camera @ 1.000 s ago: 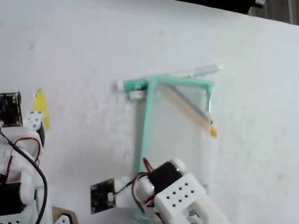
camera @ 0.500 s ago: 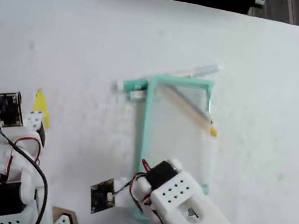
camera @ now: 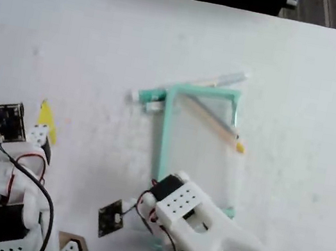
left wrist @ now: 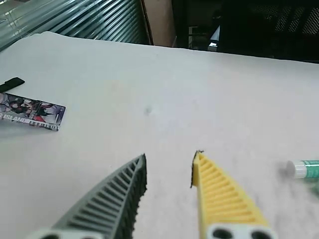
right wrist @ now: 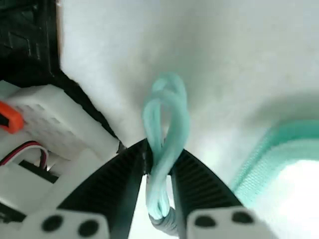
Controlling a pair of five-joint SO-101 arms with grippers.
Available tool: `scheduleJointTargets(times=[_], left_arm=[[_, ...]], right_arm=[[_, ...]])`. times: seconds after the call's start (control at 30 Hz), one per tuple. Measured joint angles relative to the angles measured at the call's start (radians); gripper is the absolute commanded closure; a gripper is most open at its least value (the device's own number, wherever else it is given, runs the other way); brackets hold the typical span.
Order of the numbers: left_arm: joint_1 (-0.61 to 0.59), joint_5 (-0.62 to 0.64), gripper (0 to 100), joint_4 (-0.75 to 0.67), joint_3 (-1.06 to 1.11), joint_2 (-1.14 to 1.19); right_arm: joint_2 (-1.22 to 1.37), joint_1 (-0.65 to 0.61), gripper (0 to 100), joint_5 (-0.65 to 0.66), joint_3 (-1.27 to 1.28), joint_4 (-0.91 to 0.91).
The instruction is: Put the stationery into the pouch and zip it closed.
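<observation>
The white worktop [camera: 73, 37] carries everything. Near its middle lies the flat, clear plastic pouch with mint-green edging [camera: 198, 157], one short end towards me and the other away.

By my reckoning the filling is only partly done. The thin wood-coloured pencil with a yellow tip [camera: 214, 124] lies slantwise across the far part of the pouch, but I cannot tell whether it is inside or resting on top. The slim pale pen with a clear cap [camera: 218, 80] lies along the far edge and looks to be outside it. The short green-and-white marker [camera: 150, 96] pokes out past the far corner, on the side towards my left arm.

The zip is not yet closed, as far as I can judge. My right claw [right wrist: 158, 154], at the pouch's near end, is pinched tight on the mint-green cord loop of the zip pull [right wrist: 167, 114], so I have the grip for drawing it.

My left claw [left wrist: 169, 167] hangs over bare worktop, well apart from the pouch, jaws parted and holding nothing.

What is left: get the loose pieces fully in, then run the zip shut.
</observation>
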Motion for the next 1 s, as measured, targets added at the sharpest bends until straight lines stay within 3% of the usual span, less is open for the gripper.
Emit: scheduleJointTargets(times=[0.33,0.63,1.0], left_arm=[[0.000,0.000,83,0.000,0.000,0.000],[-0.008,0.000,83,0.000,-0.002,0.000],[-0.008,0.000,83,0.000,-0.002,0.000]], right_arm=[[-0.064,0.002,98.2,0.000,-0.419,0.292],[-0.287,0.008,98.2,-0.115,-0.810,0.307],[-0.235,0.204,98.2,-0.327,-1.323,0.184]])
